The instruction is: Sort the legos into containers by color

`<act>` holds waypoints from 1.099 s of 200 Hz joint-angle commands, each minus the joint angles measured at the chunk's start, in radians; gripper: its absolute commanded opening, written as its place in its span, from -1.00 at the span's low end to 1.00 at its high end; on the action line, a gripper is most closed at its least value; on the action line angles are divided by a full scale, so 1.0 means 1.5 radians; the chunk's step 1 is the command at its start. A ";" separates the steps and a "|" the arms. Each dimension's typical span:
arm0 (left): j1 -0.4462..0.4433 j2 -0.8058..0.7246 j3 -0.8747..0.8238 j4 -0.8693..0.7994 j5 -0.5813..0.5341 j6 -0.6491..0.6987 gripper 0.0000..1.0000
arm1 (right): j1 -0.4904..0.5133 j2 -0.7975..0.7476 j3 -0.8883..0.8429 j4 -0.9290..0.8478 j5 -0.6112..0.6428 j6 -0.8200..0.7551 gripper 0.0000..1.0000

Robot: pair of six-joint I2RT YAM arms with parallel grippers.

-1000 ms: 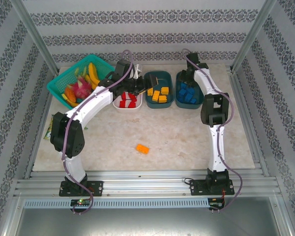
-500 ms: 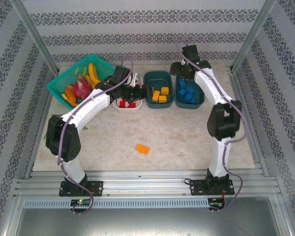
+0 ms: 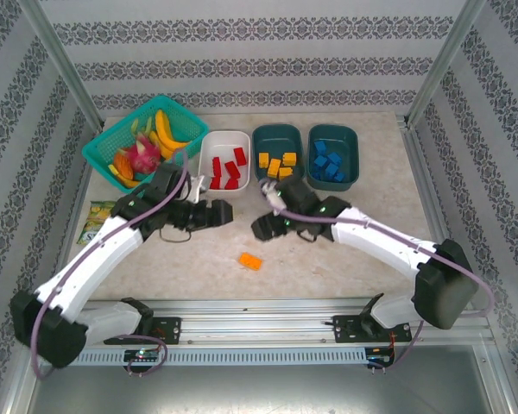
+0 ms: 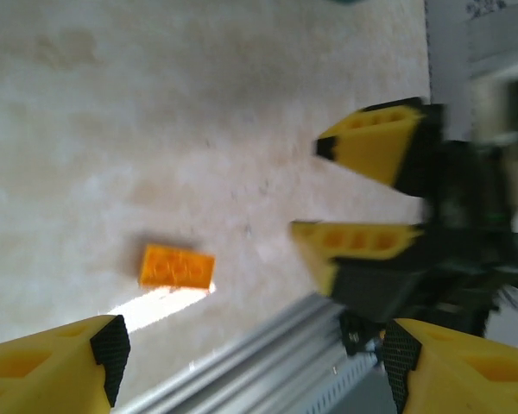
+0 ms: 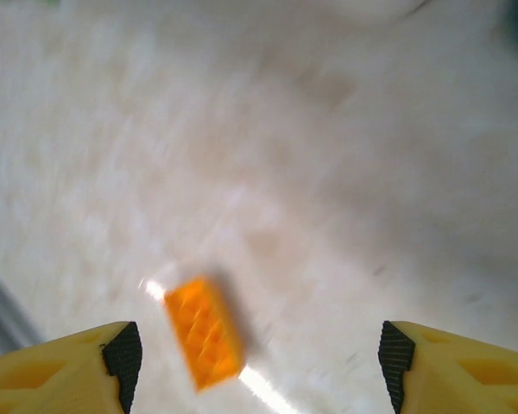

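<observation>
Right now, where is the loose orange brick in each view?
Top external: orange brick on the bare table, lower centre.
Left wrist: lower left of centre.
Right wrist: low, left of centre.
Shared landmark: the right gripper, open, close by the brick.

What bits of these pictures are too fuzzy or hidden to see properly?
- Right wrist view: orange brick, studs smeared by blur.
- Top view: packet, partly under the left arm, print too small.
- Top view: blue bricks, too small and bunched to count.
</observation>
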 commanded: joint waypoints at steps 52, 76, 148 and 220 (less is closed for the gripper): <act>-0.007 -0.289 -0.177 -0.157 0.071 -0.091 0.59 | 0.123 0.131 0.021 -0.076 0.049 -0.080 0.60; -0.007 -0.339 -0.201 -0.144 0.049 -0.135 0.59 | 0.129 0.185 0.063 -0.109 0.079 -0.105 0.62; -0.007 -0.368 -0.184 -0.158 0.014 -0.145 0.59 | 0.141 0.291 0.136 -0.132 0.087 -0.120 0.48; -0.007 -0.362 -0.184 -0.142 0.008 -0.148 0.58 | 0.147 0.330 0.163 -0.142 0.114 -0.110 -0.07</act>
